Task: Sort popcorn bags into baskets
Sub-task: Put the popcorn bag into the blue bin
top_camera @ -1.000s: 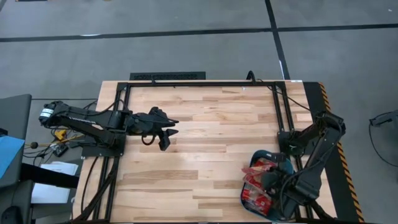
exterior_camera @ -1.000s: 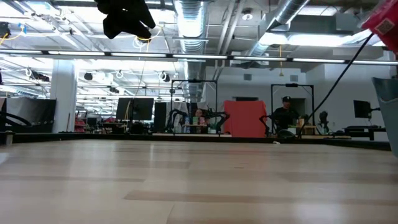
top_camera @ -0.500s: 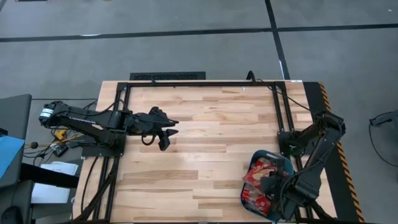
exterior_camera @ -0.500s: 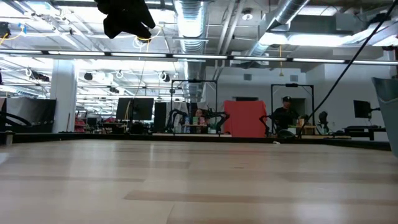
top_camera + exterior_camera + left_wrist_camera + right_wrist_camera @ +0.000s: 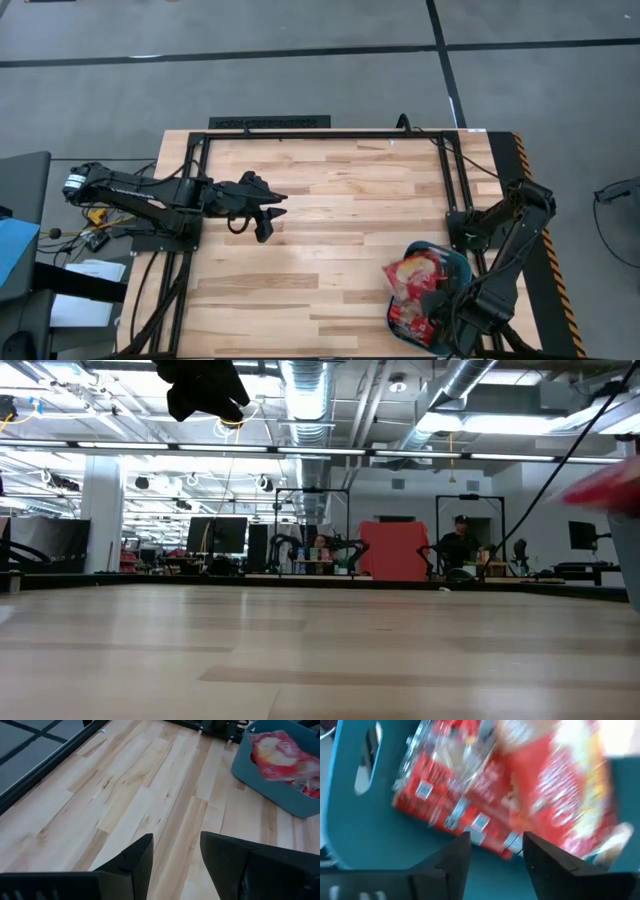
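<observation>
Popcorn bags (image 5: 415, 290), glossy red packets with white label panels and yellow popcorn pictures, lie heaped in the teal plastic basket (image 5: 455, 262), a shallow tray with rounded corners near the right front corner of the table (image 5: 340, 210). Starting at the left, the left end effector (image 5: 268, 215) hangs over the pale wood planks, well apart from the basket, its two dark fingers (image 5: 137, 857) parted with nothing between them. The middle of the table is bare striped wood, framed by a thin black metal rail (image 5: 320, 133) along its far edge. At the right, the right end effector (image 5: 440, 318) sits above the basket's near end, fingers spread and not holding anything; one bag (image 5: 555, 785), blurred, lies just beyond its fingers, on top of the others.
</observation>
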Tool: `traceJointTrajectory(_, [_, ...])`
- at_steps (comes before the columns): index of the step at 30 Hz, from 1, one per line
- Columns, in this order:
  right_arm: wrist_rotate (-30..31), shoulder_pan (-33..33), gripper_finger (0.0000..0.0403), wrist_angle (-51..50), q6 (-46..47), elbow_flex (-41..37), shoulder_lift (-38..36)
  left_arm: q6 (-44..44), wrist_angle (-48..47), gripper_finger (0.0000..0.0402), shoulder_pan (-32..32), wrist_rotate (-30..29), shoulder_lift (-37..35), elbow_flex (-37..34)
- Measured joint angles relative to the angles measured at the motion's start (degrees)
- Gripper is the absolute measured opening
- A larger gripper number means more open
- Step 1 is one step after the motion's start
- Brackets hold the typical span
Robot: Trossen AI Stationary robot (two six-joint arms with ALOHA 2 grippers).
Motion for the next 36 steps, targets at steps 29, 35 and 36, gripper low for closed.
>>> traceJointTrajectory(29, [0.0,-0.6,0.0124,-3.0,23.8,2.8,-0.5,-4.5,50.3,0.0009,1.4,12.7,47.9,10.3])
traceJointTrajectory(35, [0.4,-0.3,0.0080,-2.6,25.6,2.8,-0.5,-3.1,44.3,0.0003,1.4,17.2,58.1,24.4])
traceJointTrajectory(36, [0.4,-0.2,0.0075,-2.4,25.6,2.8,-0.5,-2.9,44.1,0.0002,1.4,18.6,59.9,26.8])
